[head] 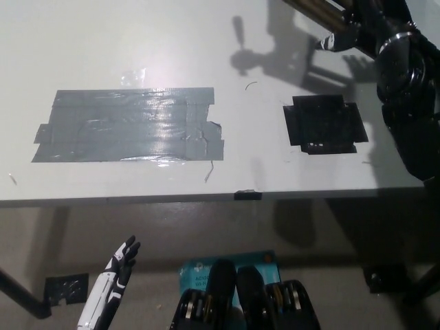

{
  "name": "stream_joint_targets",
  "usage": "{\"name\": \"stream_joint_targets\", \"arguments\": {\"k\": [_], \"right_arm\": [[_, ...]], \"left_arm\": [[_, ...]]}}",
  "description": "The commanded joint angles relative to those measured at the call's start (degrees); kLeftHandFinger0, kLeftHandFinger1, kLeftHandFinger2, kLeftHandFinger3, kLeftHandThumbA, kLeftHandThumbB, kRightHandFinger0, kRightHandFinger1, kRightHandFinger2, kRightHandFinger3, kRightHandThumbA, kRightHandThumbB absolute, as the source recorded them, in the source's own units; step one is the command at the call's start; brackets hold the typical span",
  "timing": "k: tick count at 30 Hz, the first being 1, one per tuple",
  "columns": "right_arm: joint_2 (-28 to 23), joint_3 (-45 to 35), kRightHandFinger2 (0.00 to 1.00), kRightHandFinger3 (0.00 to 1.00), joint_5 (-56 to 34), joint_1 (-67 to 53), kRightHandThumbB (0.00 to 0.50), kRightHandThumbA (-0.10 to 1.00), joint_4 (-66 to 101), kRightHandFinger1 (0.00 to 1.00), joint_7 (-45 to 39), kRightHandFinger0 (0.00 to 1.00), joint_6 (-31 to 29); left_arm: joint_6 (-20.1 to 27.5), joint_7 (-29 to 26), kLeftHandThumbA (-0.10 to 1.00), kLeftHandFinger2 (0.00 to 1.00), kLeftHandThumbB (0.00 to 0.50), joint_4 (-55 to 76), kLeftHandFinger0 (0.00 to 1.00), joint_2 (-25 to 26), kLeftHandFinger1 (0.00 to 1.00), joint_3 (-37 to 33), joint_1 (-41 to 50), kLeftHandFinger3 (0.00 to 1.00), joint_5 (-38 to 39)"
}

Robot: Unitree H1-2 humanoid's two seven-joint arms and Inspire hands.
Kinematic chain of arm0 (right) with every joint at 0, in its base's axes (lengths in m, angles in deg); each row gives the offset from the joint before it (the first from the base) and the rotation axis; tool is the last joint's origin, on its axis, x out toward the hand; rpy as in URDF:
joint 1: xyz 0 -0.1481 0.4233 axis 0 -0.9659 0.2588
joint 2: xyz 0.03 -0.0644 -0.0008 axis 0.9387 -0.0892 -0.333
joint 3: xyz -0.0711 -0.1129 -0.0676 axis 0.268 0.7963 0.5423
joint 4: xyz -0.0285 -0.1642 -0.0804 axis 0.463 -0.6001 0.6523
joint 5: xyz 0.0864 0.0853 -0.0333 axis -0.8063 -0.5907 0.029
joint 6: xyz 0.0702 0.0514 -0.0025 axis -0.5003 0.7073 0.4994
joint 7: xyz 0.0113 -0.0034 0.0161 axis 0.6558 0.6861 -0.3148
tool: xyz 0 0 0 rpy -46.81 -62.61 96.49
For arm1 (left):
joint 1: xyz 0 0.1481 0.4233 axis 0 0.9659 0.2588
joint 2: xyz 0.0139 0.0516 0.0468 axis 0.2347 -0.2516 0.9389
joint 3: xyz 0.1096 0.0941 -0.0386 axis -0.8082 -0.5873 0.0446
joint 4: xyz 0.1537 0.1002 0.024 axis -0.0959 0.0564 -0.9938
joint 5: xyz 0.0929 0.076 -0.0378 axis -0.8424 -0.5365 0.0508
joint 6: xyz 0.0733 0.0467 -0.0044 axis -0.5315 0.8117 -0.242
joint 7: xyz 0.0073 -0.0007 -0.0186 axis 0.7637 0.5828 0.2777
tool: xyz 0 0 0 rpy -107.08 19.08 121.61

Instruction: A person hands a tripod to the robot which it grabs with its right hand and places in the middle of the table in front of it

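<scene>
The tripod [313, 12] shows only as tan and dark legs slanting in from the top edge, above the table's far right. My right hand's pale thumb shows beside it. My black right hand [363, 24] is closed around it near the top right corner, held above the table, and their shadow falls on the white top. Most of the tripod is cut off by the picture's edge. My white left hand [118, 271] rests low at the lower left, below the table's front edge, fingers apart and empty.
A wide patch of grey tape [130, 125] covers the left-middle of the white table [206, 41]. A black tape square [323, 124] lies at the right, just left of my forearm. The table's front edge runs across the middle. A blue box [230, 265] lies on the floor.
</scene>
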Motion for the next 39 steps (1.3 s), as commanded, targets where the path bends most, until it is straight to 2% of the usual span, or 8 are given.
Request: {"name": "stream_joint_targets", "arguments": {"k": [1,10,13,15,16,20,23,39], "right_arm": [[0.0,0.3,1.0,1.0,-1.6,4.3,0.413,1.0,-0.5,1.0,-0.3,1.0,-2.3],[1.7,3.4,1.0,1.0,0.4,9.5,0.433,1.0,-8.0,1.0,4.0,1.0,-5.7],[4.2,2.5,0.78,0.87,0.1,12.3,0.26,0.3,-17.7,0.84,15.6,0.95,-12.7],[4.5,3.4,0.48,0.54,1.5,12.4,0.274,-0.09,-20.9,0.3,20.9,0.1,-15.4],[4.5,4.2,0.29,0.34,2.7,12.2,0.239,-0.1,-23.2,0.08,25.8,0.0,-18.5],[4.1,5.9,0.82,0.62,4.2,12.1,0.205,-0.1,-26.4,0.67,31.3,0.33,-21.9],[4.3,5.5,0.73,0.67,3.1,11.8,0.163,-0.1,-27.0,0.33,32.3,0.04,-23.3],[0.7,9.4,0.88,0.86,4.6,5.4,0.192,-0.1,-19.8,0.46,33.4,0.0,-29.3]], "left_arm": [[0.5,0.6,1.0,1.0,0.309,2.4,1.0,0.7,1.0,0.0,-0.8,1.0,-0.6],[0.5,1.0,1.0,1.0,0.313,2.4,1.0,0.5,1.0,0.0,-0.8,1.0,0.2],[0.7,1.3,1.0,1.0,0.302,2.5,1.0,0.5,1.0,-0.1,-0.6,1.0,0.1],[0.6,1.3,1.0,1.0,0.303,2.9,1.0,0.4,1.0,-0.1,-0.1,1.0,0.2],[0.5,1.3,1.0,1.0,0.302,3.2,1.0,0.5,1.0,-0.1,0.1,1.0,0.0],[0.2,1.5,1.0,1.0,0.306,3.2,1.0,0.7,1.0,0.0,-0.5,1.0,0.3],[-0.3,1.5,1.0,1.0,0.312,3.5,1.0,0.8,1.0,0.2,-0.4,1.0,0.3],[0.7,1.0,1.0,1.0,0.293,2.9,1.0,0.9,1.0,0.0,-1.2,1.0,-1.2]]}}
